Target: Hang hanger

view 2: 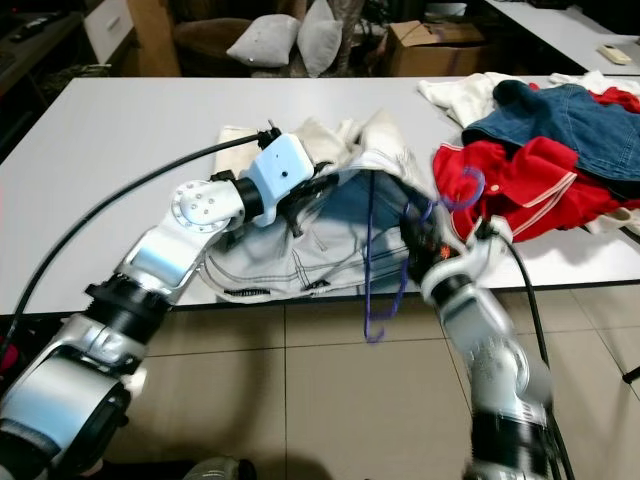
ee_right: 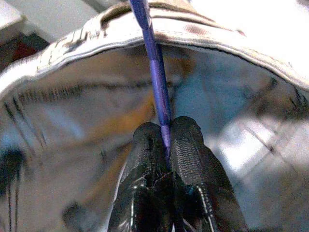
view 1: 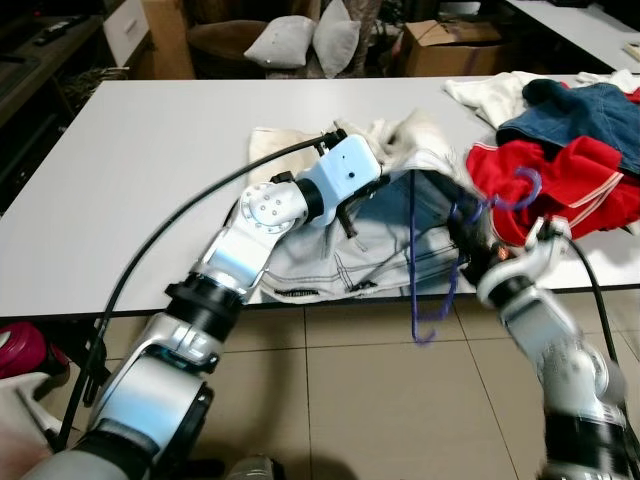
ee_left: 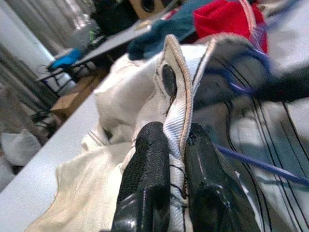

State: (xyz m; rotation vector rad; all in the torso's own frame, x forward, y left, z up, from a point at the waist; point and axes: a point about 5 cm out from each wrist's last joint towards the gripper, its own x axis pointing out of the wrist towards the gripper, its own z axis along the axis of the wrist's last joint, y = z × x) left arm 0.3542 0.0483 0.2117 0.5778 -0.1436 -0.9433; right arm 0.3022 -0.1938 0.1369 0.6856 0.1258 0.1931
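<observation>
A purple wire hanger hangs partly over the table's front edge, its hook up near the red clothes. My right gripper is shut on a bar of the hanger, just inside the opening of a pale grey-white garment lying at the table edge. My left gripper is shut on the garment's collar hem, lifting it so the opening stays wide. In the eye views the left gripper sits over the garment's upper left and the right gripper at its right side.
The white table carries a heap of red, blue denim and white clothes at the right. Cream fabric lies behind the garment. Tiled floor is below; cushions and a cardboard box stand behind the table.
</observation>
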